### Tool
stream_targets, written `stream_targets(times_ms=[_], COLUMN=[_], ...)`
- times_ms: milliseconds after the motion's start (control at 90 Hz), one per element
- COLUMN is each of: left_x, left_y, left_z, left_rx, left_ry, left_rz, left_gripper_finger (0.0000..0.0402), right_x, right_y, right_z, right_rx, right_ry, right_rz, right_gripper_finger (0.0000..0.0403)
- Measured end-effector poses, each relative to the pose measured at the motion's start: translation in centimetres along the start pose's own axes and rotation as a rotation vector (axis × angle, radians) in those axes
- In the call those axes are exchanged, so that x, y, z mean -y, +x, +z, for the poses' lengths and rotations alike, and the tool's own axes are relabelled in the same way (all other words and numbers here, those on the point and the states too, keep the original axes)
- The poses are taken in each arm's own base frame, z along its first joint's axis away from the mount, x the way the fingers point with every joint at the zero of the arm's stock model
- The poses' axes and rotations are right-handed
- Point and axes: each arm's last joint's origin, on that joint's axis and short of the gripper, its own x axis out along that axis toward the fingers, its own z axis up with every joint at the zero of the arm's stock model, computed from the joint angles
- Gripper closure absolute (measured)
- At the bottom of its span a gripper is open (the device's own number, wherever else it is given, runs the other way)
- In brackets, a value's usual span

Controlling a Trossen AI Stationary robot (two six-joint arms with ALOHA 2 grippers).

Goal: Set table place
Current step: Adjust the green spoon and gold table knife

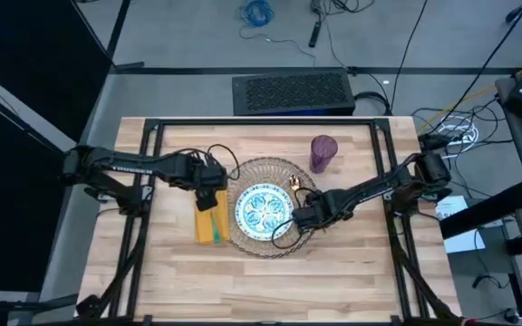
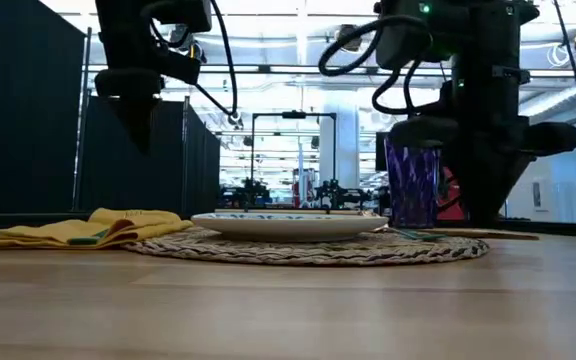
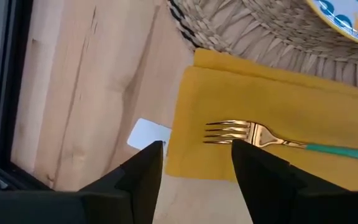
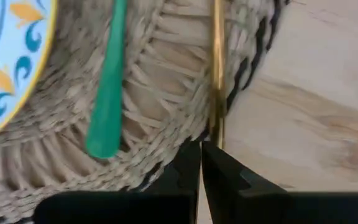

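A round woven mat (image 1: pixel 279 243) lies mid-table with a teal-patterned plate (image 1: pixel 263 214) on it. Left of the mat lies a yellow napkin (image 3: pixel 260 118), and a gold fork with a teal handle (image 3: pixel 253 134) rests on it. My left gripper (image 3: pixel 197 149) hangs open above the napkin's end, clear of it. A purple cup (image 1: pixel 323 152) stands behind the mat. A teal handle (image 4: pixel 107 93) lies on the mat beside the plate. My right gripper (image 4: pixel 201 149) is shut at the mat's right rim on a thin gold piece of cutlery (image 4: pixel 217 62). My right gripper pinches the thin gold piece (image 4: pixel 217 127) partway along at its fingertips, and the near end sticks out past them. The fingers lie along the piece, low over the mat's right rim. The piece stands on edge and runs away from the fingers across the mat's weave.
A white label (image 3: pixel 149 133) is stuck on the wood beside the napkin. Black frame bars (image 1: pixel 149 172) run along both sides of the table. Bare planks (image 1: pixel 270 285) stretch in front of the mat.
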Motion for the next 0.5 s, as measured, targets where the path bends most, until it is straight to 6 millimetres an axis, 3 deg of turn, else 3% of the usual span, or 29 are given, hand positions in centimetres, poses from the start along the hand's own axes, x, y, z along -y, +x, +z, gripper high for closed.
stream_targets(times_ms=[189, 500], left_x=[0.0, 0.0], left_y=[0.0, 0.0], left_z=[0.0, 0.0], left_rx=[0.000, -0.004], left_ry=[0.006, 0.006], left_rz=[0.001, 0.006], left_gripper_finger=[0.0223, 0.0223], right_x=[0.8, -0.3], right_y=[0.0, 2.1], right_z=[0.0, 0.4], right_rx=[-0.007, -0.037], right_ry=[0.008, -0.017], right_rz=[-0.078, -0.077], right_gripper_finger=[0.0403, 0.0403])
